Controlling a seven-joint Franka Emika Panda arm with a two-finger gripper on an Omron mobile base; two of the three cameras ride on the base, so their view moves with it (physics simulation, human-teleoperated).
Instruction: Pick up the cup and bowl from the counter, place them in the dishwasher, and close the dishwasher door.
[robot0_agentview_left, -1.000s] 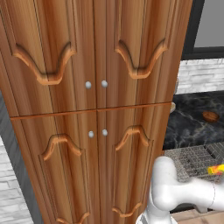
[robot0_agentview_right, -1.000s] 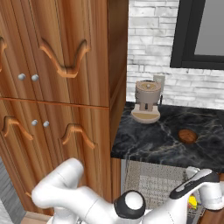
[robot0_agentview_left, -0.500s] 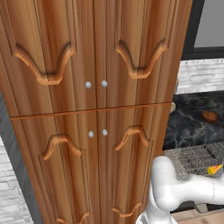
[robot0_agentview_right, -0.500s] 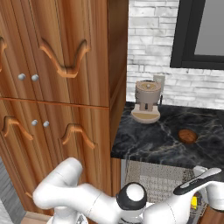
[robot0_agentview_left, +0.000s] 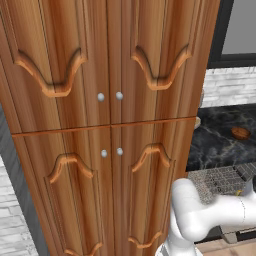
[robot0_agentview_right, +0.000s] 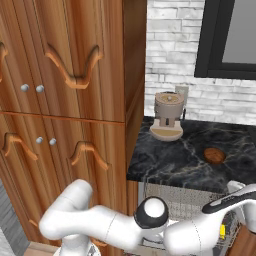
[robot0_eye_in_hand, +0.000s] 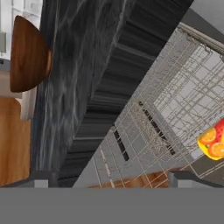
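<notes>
The yellow cup (robot0_eye_in_hand: 213, 142) with orange-red patches lies in the dishwasher's grey wire rack (robot0_eye_in_hand: 175, 109); a sliver of the cup (robot0_agentview_right: 221, 231) peeks out under my arm. The reddish-brown bowl (robot0_agentview_right: 215, 155) (robot0_agentview_left: 240, 132) (robot0_eye_in_hand: 28, 52) stands on the black veined counter (robot0_agentview_right: 170, 155) (robot0_eye_in_hand: 74, 78). My gripper (robot0_eye_in_hand: 114, 181) hangs over the rack (robot0_agentview_right: 185, 200) (robot0_agentview_left: 220, 179), open, with nothing between its widely spread fingertips (robot0_eye_in_hand: 41, 179). A grey-beige strip under my arm may be the lowered dishwasher door (robot0_agentview_left: 234, 233).
A tall carved wooden cabinet (robot0_agentview_left: 110, 125) (robot0_agentview_right: 65, 100) stands left of the counter. A beige coffee machine (robot0_agentview_right: 168, 116) sits at the counter's back against the white brick wall. A dark-framed window (robot0_agentview_right: 230, 40) is above.
My hand has risen a little and drawn away from the cup, which stays in the rack. The bowl has not moved.
</notes>
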